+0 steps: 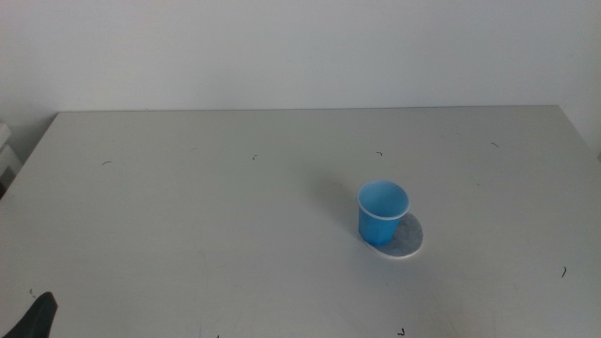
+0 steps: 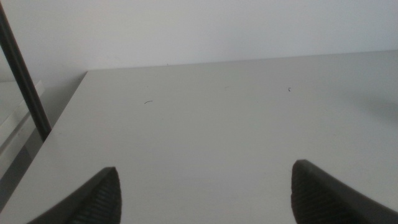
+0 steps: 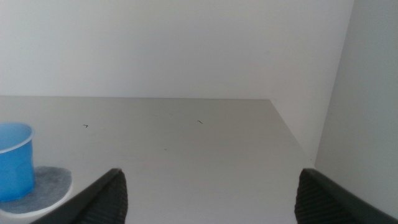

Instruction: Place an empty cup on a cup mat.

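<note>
Blue paper cup (image 1: 382,213) stands upright on the grey tabletop (image 1: 188,207) in the middle view, right of centre, mouth open and showing a blue inside under a white rim. It sits on the cup mat (image 1: 406,238), though off to the mat's left part, so a crescent of mottled grey with a thin white edge shows at the cup's right and front. Nothing grips the cup. Down in the bottom left corner, a dark sliver of the left claw (image 1: 39,317) pokes in, well apart from the cup; the right arm is out of this view.

Over to the left wrist view: the left claw (image 2: 205,193) hangs above bare tabletop, its two dark jaws spread wide with nothing between them. A dark slanted bar (image 2: 23,71) runs past the tabletop's edge.

Now the right wrist view: the right claw (image 3: 208,196) also has its jaws wide apart and empty, held above the tabletop. Off to one side the cup (image 3: 15,160) shows, partly cut by the frame, standing on the cup mat (image 3: 46,186), clear of the jaws. A pale wall (image 3: 186,43) rises behind the tabletop's far edge.
</note>
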